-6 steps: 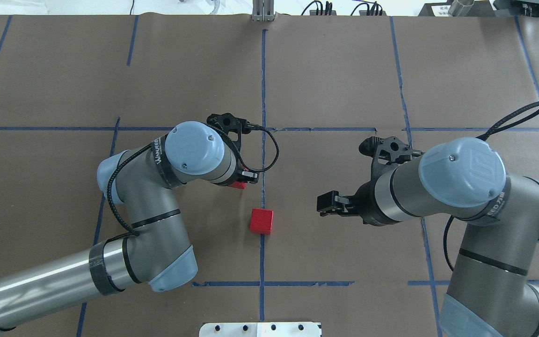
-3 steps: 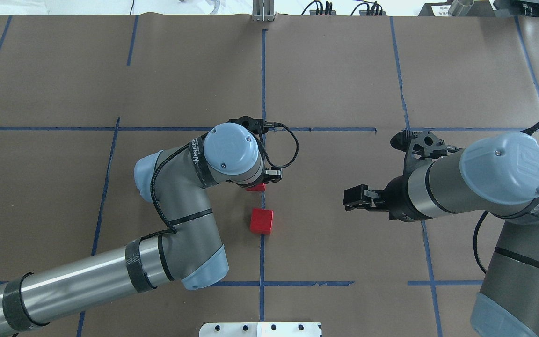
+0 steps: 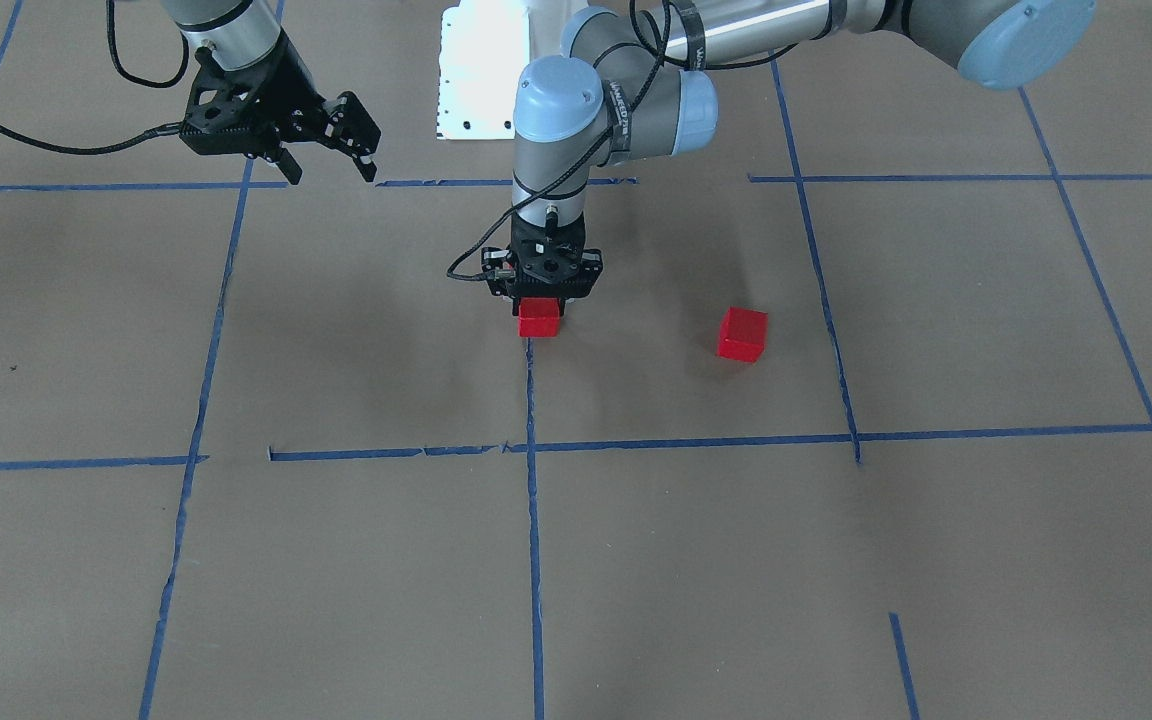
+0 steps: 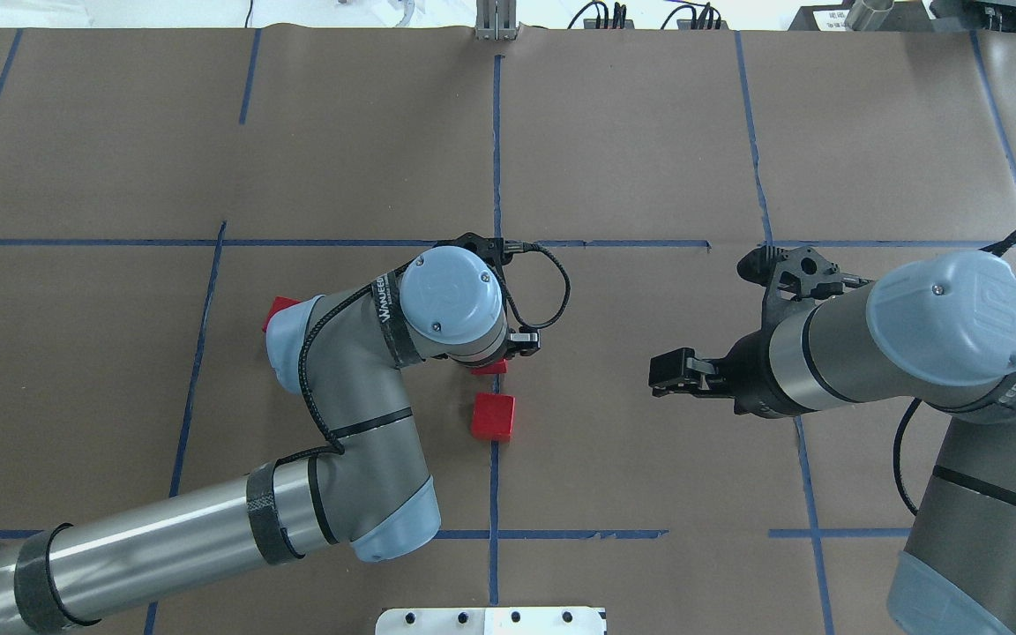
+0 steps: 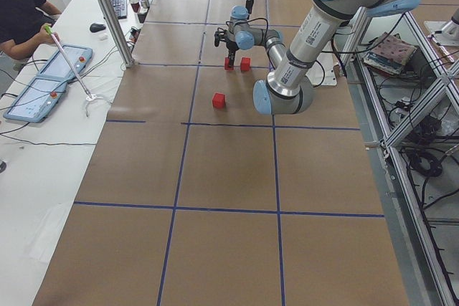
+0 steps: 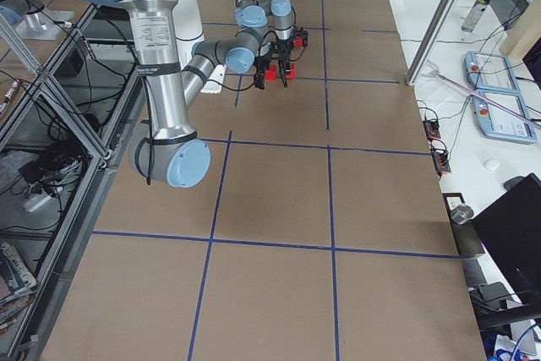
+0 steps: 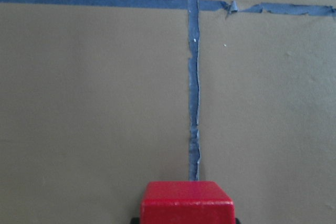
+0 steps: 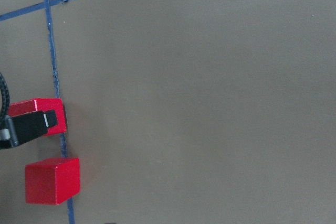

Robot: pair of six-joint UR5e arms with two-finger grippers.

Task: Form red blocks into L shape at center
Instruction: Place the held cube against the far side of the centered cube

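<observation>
My left gripper (image 3: 539, 303) is shut on a red block (image 3: 539, 318), held low at the central blue tape line; whether it touches the paper I cannot tell. It shows in the overhead view (image 4: 490, 366) and the left wrist view (image 7: 186, 200). A second red block (image 4: 493, 416) lies just nearer the robot, with a small gap; the right wrist view shows both, the lying one (image 8: 52, 180) and the held one (image 8: 37, 114). The third red block (image 3: 741, 334) lies apart on my left side, half hidden by my elbow in the overhead view (image 4: 277, 310). My right gripper (image 3: 332, 172) is open and empty, raised well off to the right.
Brown paper with blue tape lines (image 4: 496, 150) covers the table. The white robot base plate (image 4: 490, 620) is at the near edge. An operator (image 5: 21, 12) sits at a side desk with control tablets (image 5: 46, 84).
My left arm has carried the red block right, toward the centre line beside the lying block, uncovering the third block. My right arm drew back to the right, then stayed still.
</observation>
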